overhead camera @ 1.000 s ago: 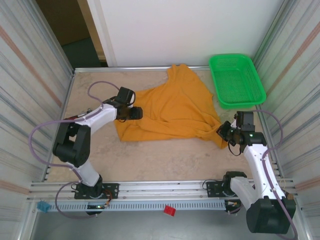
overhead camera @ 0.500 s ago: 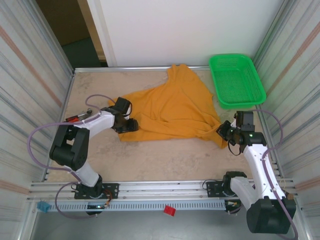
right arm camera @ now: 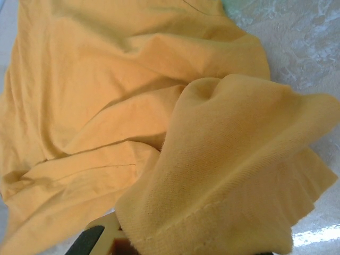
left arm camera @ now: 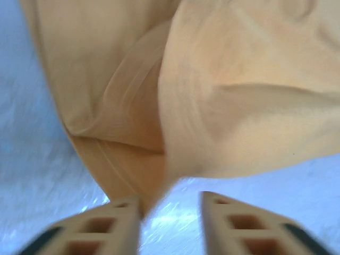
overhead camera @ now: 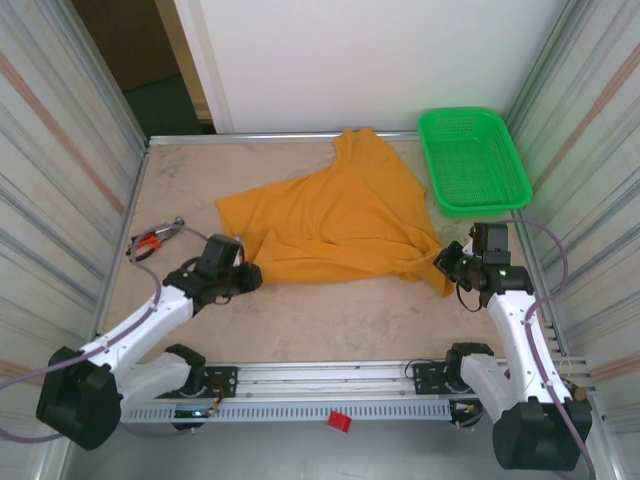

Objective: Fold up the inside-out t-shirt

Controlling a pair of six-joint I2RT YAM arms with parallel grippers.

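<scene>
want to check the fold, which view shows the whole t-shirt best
Top external: the whole t-shirt is in frame, outline clear. Left wrist gives a blurred close-up of one hem; right wrist a bunched corner and nearby folds.

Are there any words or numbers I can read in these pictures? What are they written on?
None: no word, number, brand or sign can be read anywhere.
The orange t-shirt shows no readable print or label.
The green basket carries no writing that I can make out.
</scene>
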